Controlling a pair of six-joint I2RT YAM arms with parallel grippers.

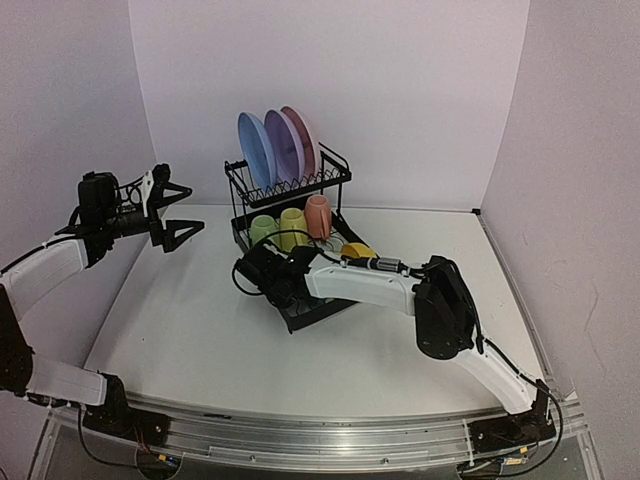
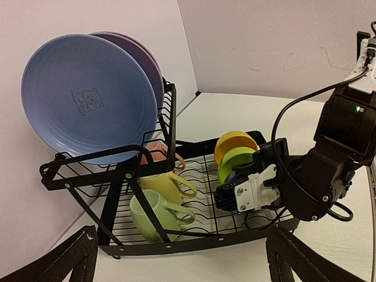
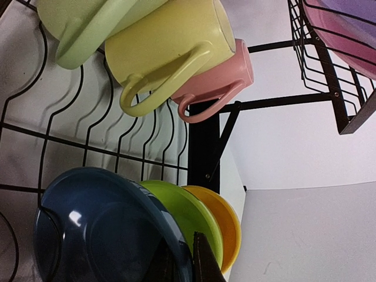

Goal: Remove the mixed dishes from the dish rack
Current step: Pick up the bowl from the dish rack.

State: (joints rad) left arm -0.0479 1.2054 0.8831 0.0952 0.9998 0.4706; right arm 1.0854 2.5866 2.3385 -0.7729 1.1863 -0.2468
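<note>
Right gripper (image 3: 181, 265) is down inside the lower tray of the dish rack (image 1: 338, 178); in my right wrist view its two fingers sit nearly together, one on each side of the blue bowl (image 3: 100, 229)'s rim, so I read it as pinched on that rim. Only the finger ends show at the bottom edge of that view. The blue bowl stands on edge in the wire dividers, right at the gripper. Just behind it, away from the gripper, is the green bowl (image 3: 188, 211), then the yellow bowl (image 3: 226, 223), all three nested close in a row. Across the tray from the gripper are three mugs standing upside down: light green mug (image 3: 88, 23), yellow mug (image 3: 170, 41), pink mug (image 3: 223, 79), handles facing the gripper. Above them on the upper shelf, three plates stand upright in slots: blue plate (image 2: 88, 94), purple plate (image 2: 150, 64), pink plate (image 1: 303, 135). Left gripper (image 1: 195, 208) hangs in the air well off to the rack's left, above the surface (image 1: 200, 330), fingers spread wide and holding nothing, pointed at the rack.
</note>
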